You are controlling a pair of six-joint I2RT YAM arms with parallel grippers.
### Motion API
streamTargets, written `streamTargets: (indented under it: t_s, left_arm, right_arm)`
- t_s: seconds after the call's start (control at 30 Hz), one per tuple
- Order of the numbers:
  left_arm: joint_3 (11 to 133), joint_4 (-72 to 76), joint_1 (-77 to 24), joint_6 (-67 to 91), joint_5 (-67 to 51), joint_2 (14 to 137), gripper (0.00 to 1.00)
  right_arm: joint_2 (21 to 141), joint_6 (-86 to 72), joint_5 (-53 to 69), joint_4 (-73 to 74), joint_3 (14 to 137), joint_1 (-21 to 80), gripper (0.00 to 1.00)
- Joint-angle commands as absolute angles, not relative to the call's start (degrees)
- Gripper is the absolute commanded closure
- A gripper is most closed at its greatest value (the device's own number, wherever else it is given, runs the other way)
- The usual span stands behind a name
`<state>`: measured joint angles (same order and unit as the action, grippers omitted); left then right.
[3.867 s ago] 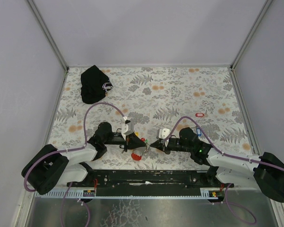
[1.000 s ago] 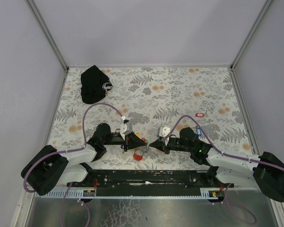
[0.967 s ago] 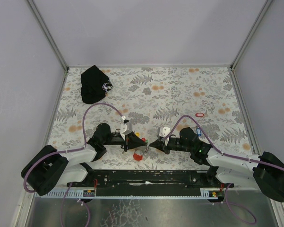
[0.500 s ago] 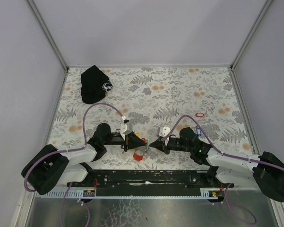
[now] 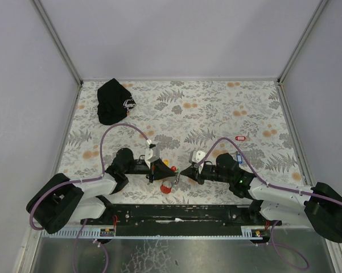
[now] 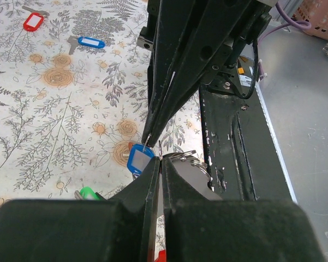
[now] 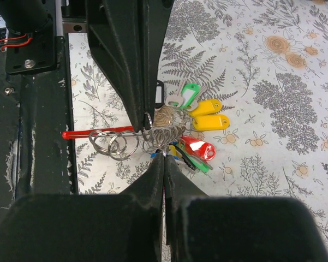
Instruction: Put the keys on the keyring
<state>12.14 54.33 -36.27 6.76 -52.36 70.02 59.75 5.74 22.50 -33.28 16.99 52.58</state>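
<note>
Meeting almost tip to tip, the left gripper [image 5: 168, 170] and right gripper [image 5: 181, 173] both have their jaws pressed together at the keyring [image 7: 162, 134], a bunch of wire loops held between them. The left one pinches the wire; whether the right one nips ring or key I cannot tell. Several tagged keys [image 7: 207, 117] fan out from the keyring. A red-tagged key [image 5: 239, 137] and a blue-tagged key [image 5: 237, 158] lie loose, well apart from the keyring on the right arm's side, so that arm looks nearer to fetch them.
</note>
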Motion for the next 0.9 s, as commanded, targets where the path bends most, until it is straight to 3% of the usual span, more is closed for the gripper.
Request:
streamTargets:
  t_s: [0.0,0.3,0.87]
  left_arm:
    - [12.26,59.35,-36.12,7.29,-53.74,70.31,1.00]
    - [10.58,60.45,-36.10,7.21,-49.12,67.81,1.00]
    - [11.25,61.01,-36.12,8.00,-51.55,69.41,1.00]
  right_arm:
    - [59.42,4.78,21.91,-36.44,18.90,53.00,1.00]
    - [58.66,5.33,24.61,-35.69,18.51,53.00,1.00]
    - [58.78,4.82,25.40,-38.61,17.90,53.02,1.00]
